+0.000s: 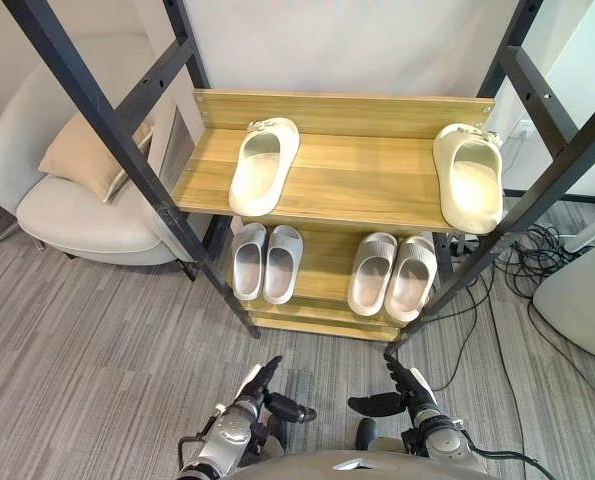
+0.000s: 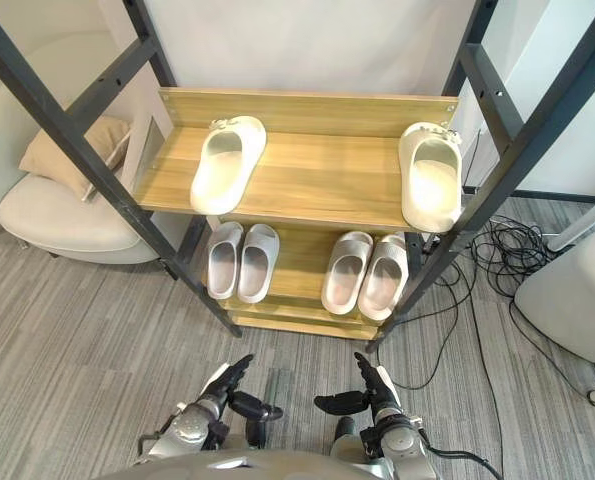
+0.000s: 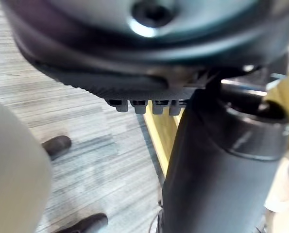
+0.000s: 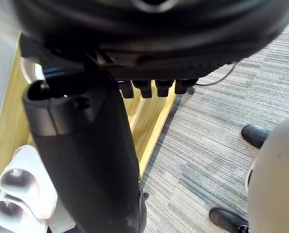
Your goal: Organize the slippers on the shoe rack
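Left cream slipper and right cream slipper lie apart on shoe rack

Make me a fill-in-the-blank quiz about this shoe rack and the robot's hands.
1. The cream slippers lie far apart on the ____ shelf of the shoe rack.
2. The lower shelf holds ____ pairs of grey slippers.
3. The left hand and right hand hang low, fingers open, holding ____.
Missing words: top; two; nothing.
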Robot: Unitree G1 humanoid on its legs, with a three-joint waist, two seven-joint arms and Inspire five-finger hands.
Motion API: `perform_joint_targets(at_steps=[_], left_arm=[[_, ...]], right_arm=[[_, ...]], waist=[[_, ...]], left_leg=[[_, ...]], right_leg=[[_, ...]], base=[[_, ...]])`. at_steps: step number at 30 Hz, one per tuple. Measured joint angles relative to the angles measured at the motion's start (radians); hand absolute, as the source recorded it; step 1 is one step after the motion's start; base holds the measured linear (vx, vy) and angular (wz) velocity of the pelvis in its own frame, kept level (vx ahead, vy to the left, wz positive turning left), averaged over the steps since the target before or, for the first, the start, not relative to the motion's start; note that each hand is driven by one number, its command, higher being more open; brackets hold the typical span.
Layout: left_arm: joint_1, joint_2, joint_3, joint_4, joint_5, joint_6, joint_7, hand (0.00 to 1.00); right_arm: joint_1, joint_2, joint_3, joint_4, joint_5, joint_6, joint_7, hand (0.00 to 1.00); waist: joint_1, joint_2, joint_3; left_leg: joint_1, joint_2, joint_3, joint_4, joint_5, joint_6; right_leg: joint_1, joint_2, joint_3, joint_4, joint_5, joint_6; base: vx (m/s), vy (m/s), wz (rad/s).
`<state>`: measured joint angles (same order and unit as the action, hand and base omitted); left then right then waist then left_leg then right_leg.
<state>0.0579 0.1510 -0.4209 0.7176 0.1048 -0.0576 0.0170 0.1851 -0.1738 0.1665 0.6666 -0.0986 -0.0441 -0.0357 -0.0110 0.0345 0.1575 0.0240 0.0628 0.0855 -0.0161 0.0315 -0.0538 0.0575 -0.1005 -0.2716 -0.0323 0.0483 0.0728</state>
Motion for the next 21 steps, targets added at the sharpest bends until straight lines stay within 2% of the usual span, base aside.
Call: perform_joint_targets(at_steps=[6,9,12,16,19,21], left_arm=[[0.017,0.083,-0.212,-0.306,-0.028,-0.044,-0.070,1.00],[0.015,0.123,-0.328,-0.470,-0.120,-0.062,-0.121,1.00],[0.015,0.125,-0.382,-0.575,-0.210,-0.074,-0.156,1.00],[0.013,0.129,-0.379,-0.716,-0.309,-0.074,-0.163,1.00],[0.009,0.126,-0.310,-0.880,-0.432,-0.075,-0.143,1.00],[0.003,0.123,-0.276,-0.934,-0.451,-0.085,-0.122,1.00]], right_arm=[[0.009,0.009,-0.060,0.025,0.000,-0.012,-0.007,1.00],[0.003,0.002,-0.068,0.045,0.000,-0.014,-0.013,1.00],[0.003,0.002,-0.067,0.047,0.000,-0.021,-0.013,1.00],[0.003,0.001,-0.067,0.047,0.000,-0.024,-0.013,1.00],[0.006,0.001,-0.065,0.048,-0.001,-0.024,-0.013,1.00],[0.006,0.002,-0.064,0.053,0.000,-0.024,-0.012,1.00]], waist=[[-0.006,0.018,-0.011],[-0.011,0.035,-0.022],[-0.016,0.040,-0.028],[-0.016,0.045,-0.032],[-0.014,0.044,-0.038],[-0.010,0.043,-0.043]], left_leg=[[0.024,-0.010,-0.022,-0.018,0.002,0.003],[0.031,-0.014,-0.030,-0.029,0.003,0.005],[0.035,-0.014,-0.041,-0.033,0.004,0.005],[0.038,-0.011,-0.039,-0.039,0.003,0.005],[0.054,-0.008,-0.030,-0.048,0.001,0.003],[0.058,-0.007,-0.021,-0.048,-0.002,0.003]], right_leg=[[0.037,-0.004,-0.027,-0.020,-0.004,0.001],[0.044,-0.006,-0.035,-0.021,-0.011,0.002],[0.053,-0.005,-0.047,-0.023,-0.017,0.004],[0.054,-0.002,-0.045,-0.024,-0.020,0.002],[0.063,-0.001,-0.035,-0.028,-0.022,0.002],[0.063,0.000,-0.028,-0.028,-0.022,0.002]], base=[[0.02,0.003,0.11],[0.04,0.006,0.08],[0.04,-0.007,0.11],[0.02,-0.003,-0.01],[0.01,0.008,-0.06],[0.01,0.016,-0.13]])
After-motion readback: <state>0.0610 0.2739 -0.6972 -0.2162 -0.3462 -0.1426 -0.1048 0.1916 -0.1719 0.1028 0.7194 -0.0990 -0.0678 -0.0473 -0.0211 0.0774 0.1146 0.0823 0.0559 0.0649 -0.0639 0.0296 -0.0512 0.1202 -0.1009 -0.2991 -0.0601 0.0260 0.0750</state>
